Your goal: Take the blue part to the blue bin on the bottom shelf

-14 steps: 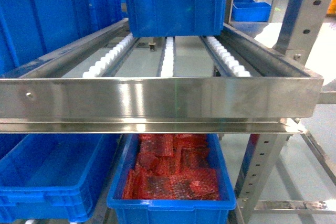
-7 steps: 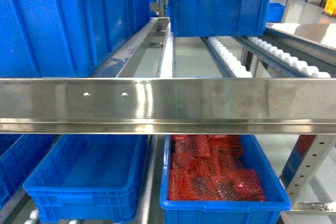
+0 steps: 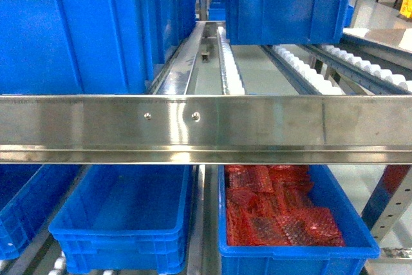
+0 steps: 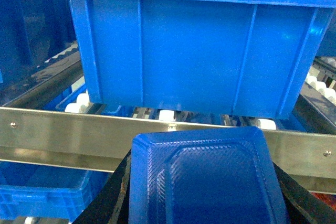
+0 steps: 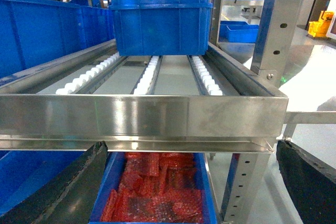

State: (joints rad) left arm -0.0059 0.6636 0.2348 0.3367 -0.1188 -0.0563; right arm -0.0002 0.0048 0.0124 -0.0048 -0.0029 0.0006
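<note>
Here, left gripper (image 4: pixel 205 203) clenched on blue part (image 4: pixel 205 177), dark fingers (image 4: pixel 107 198) flanking both sides, part held just in front of steel rail (image 4: pixel 52 135) under big blue crate (image 4: pixel 194 45). Right gripper (image 5: pixel 189 182) released, fingers wide apart, nothing between. Bottom shelf: empty blue bin (image 3: pixel 122 223) on left, beside bin of red parts (image 3: pixel 283 220).

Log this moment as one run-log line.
left gripper: holding blue part | right gripper: open, empty | empty blue bin: bottom shelf, beside bin of red parts | placement: pending
</note>
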